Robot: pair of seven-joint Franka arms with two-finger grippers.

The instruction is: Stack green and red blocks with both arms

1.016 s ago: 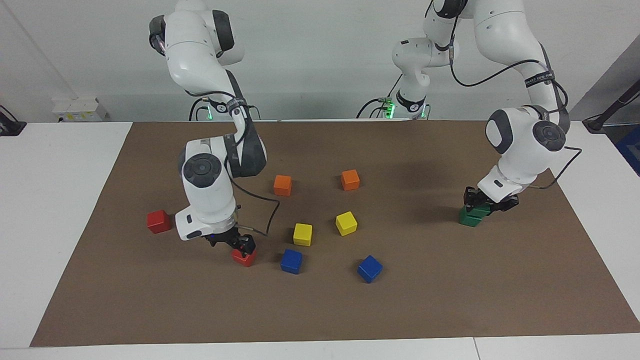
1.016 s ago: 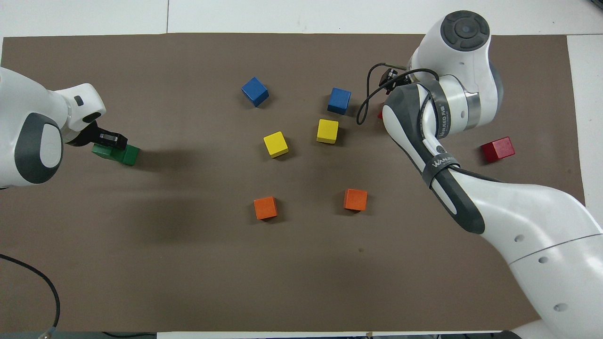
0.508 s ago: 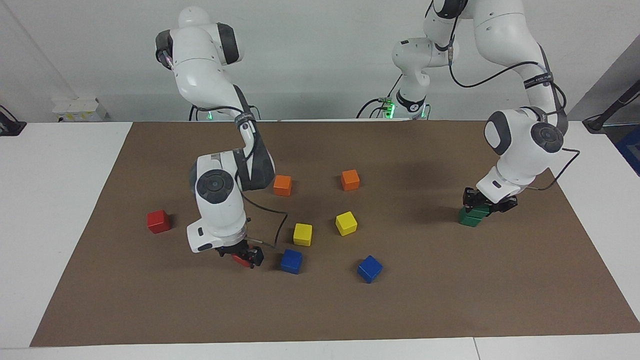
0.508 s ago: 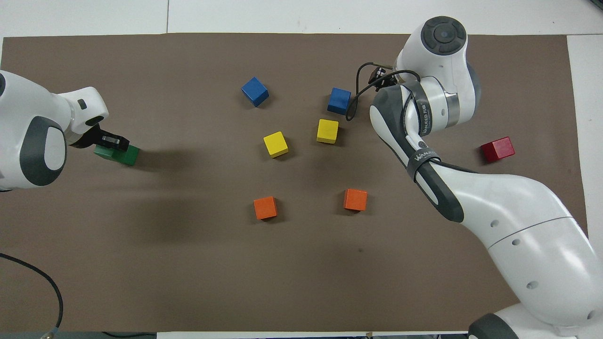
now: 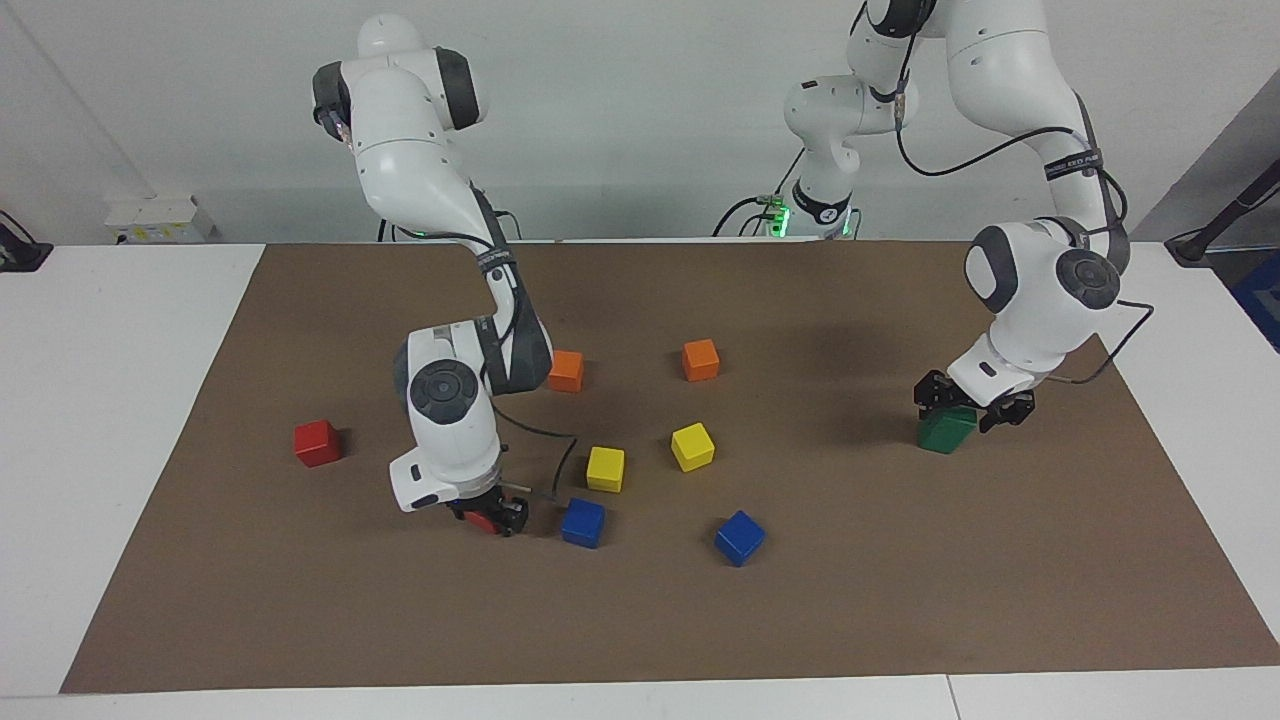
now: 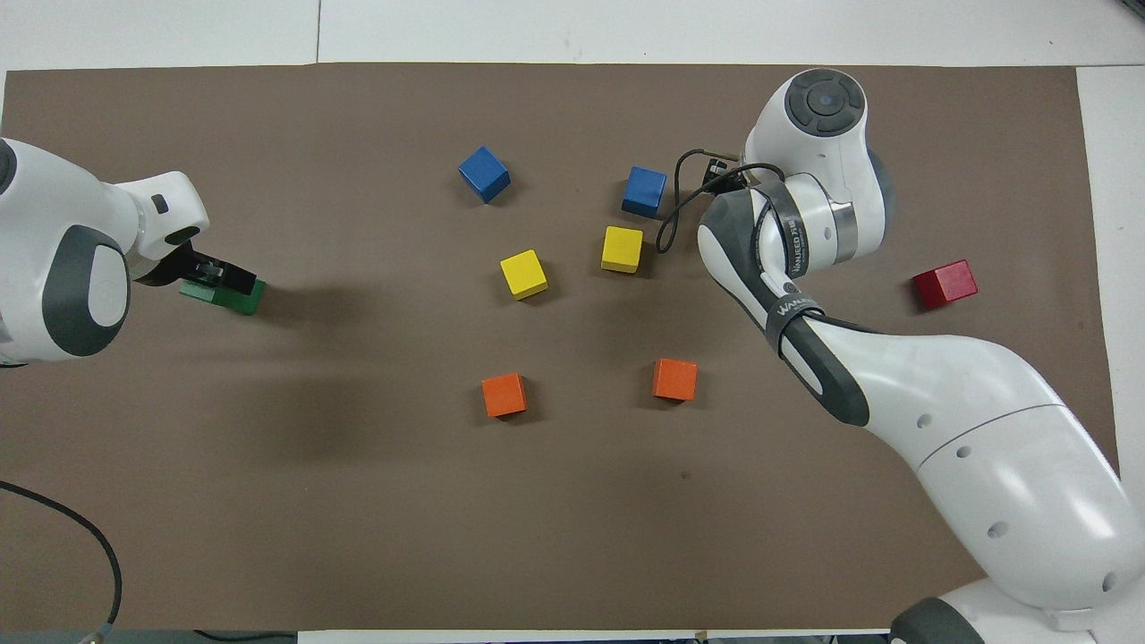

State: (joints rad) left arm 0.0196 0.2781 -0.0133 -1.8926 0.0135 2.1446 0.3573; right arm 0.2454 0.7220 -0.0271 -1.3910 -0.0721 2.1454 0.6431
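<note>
Nine cubes are countable across the two views: two red, two orange, two yellow, two blue, and one green block (image 5: 946, 430) showing as a single body at the left arm's end of the brown mat (image 5: 900, 620); whether a second green cube lies under it cannot be told.

The left gripper (image 5: 968, 410) stands directly over the green block, fingers spread to either side of its top — open, not clamping. In the overhead view the same gripper (image 6: 213, 273) covers most of the block (image 6: 240, 300), whose visible edge runs slightly askew to the mat's border. A cube has no long axis; only this small turn of its faces can be read.

The right gripper (image 5: 490, 515) is low over the mat and closing on a red block (image 5: 482, 518), of which only a sliver shows between the fingers; its facing cannot be told. Just beside this gripper, toward the left arm's end, sits one blue cube (image 5: 583, 522); the other blue cube (image 5: 739, 537) lies further that way. The second red block (image 5: 317, 442) rests on the mat well apart from the right gripper, toward the right arm's end, faces slightly turned.

The yellow cubes (image 5: 605, 468) (image 5: 692, 446) and orange cubes (image 5: 565, 370) (image 5: 700, 359) lie nearer to the robots than the blue pair — all separate, none touching.
</note>
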